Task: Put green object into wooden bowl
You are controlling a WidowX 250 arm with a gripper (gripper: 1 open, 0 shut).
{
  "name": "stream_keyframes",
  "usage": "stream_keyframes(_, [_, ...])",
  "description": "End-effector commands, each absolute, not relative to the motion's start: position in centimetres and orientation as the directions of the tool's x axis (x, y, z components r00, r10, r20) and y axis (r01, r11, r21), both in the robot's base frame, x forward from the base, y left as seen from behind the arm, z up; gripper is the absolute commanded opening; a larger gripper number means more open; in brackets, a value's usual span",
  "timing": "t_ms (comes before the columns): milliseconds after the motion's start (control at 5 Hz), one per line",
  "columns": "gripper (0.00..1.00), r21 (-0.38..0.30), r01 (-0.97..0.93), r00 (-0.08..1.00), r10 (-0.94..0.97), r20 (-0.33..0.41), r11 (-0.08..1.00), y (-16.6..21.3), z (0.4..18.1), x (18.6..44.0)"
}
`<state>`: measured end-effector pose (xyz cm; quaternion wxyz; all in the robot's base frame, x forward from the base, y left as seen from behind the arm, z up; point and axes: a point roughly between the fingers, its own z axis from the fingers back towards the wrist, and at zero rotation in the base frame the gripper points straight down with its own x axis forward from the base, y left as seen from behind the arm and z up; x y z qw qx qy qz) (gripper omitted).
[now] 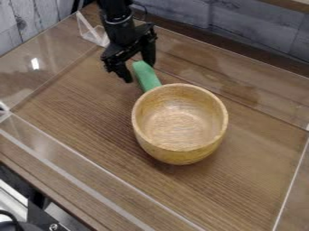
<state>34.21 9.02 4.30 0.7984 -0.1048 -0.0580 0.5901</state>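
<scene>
The green object (146, 77) is a small bright green block lying on the wooden tabletop, its lower end right against the far-left rim of the wooden bowl (180, 122). The bowl is round, light tan and holds nothing. My black gripper (132, 64) hangs open just above the block's upper end, one finger on each side of it. The fingers hold nothing, and the block's top end is in view.
Clear acrylic walls (49, 153) ring the wooden table surface on the left, front and right. A grey plank wall (229, 23) runs along the back. Bare wood lies to the left of the bowl and in front of it.
</scene>
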Motion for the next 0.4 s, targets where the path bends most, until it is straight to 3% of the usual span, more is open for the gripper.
stream_keyframes(0, [1.0,-0.292,-0.928,0.238,0.971,0.014,0.231,8.12,6.85,34.99])
stream_keyframes(200, [0.0,-0.291,-0.919,0.273,0.962,0.02,0.267,7.78,6.22,34.92])
